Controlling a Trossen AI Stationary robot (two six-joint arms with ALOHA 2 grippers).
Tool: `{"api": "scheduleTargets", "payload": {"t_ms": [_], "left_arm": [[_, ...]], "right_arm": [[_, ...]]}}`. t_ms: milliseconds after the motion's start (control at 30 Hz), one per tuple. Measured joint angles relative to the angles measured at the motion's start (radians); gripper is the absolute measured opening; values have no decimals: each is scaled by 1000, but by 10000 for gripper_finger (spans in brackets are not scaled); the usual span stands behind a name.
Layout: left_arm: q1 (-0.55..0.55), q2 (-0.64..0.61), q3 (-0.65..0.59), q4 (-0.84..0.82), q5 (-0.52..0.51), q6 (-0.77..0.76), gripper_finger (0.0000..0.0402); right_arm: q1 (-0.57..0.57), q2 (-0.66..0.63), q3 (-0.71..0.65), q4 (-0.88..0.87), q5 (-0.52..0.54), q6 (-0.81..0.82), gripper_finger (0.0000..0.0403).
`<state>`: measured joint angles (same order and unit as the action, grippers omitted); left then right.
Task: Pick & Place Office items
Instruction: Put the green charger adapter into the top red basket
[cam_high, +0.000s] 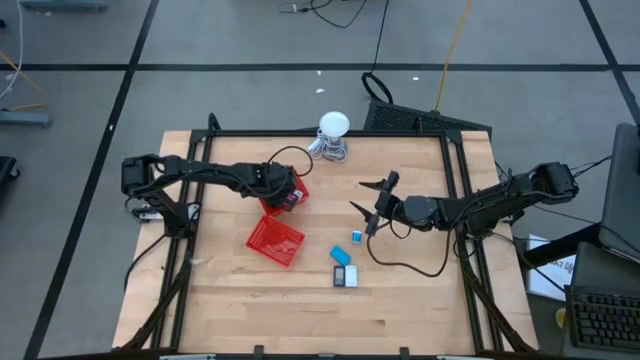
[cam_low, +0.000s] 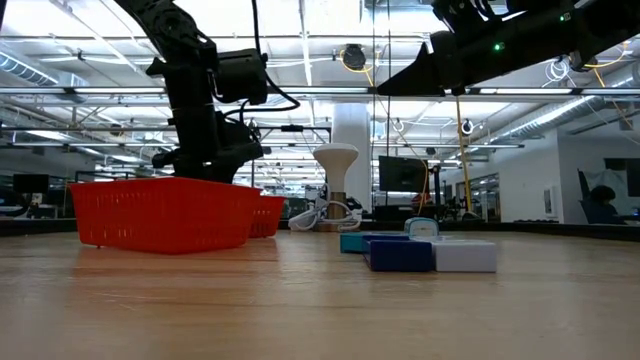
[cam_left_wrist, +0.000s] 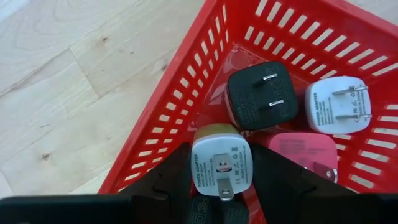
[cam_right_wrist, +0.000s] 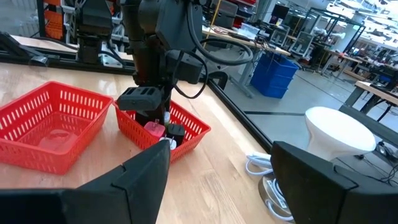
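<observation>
Wooden table top, pale planks, dark frame rails; open workshop hall behind.

Item 1: red mesh basket, far-left of table centre. Contents: black plug adapter, prongs up; white plug adapter just beside it; pink adapter nearer the wrist camera.

Item 2: left gripper, poised over that basket, fingers clamped on a white charger adapter with a tan top, one on each side.

Item 3: second red mesh basket, nearer the table centre, just beside the first; empty.

Item 4: loose pieces right of the second basket: light blue block, dark blue piece touching a white piece, small blue-white piece.

Item 5: right gripper, raised above the table near those pieces, fingers spread, nothing between them.

Item 6: white round-headed gadget with coiled cable, far edge of table.
</observation>
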<state>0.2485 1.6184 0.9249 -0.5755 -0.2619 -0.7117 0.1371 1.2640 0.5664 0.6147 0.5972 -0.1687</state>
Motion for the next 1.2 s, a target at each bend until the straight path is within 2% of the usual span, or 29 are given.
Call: {"api": "scheduleTargets", "payload": {"t_ms": [200,400,500,667,967,1200], "left_arm": [[0,0,0,0,-1,16,133],[1,-59,0,-12,0,49,150],[4,-125,0,-33,0,56,152],[9,-255,0,-53,1,56,133],[-3,-524,0,16,26,126,147],[-9,-631,0,27,18,154,132]], "right_arm": [[0,0,0,0,0,0,265],[0,0,0,0,0,0,265],[0,0,0,0,0,0,265],[0,0,0,1,0,0,265],[0,0,0,0,0,4,265],[0,0,0,0,0,4,265]]}}
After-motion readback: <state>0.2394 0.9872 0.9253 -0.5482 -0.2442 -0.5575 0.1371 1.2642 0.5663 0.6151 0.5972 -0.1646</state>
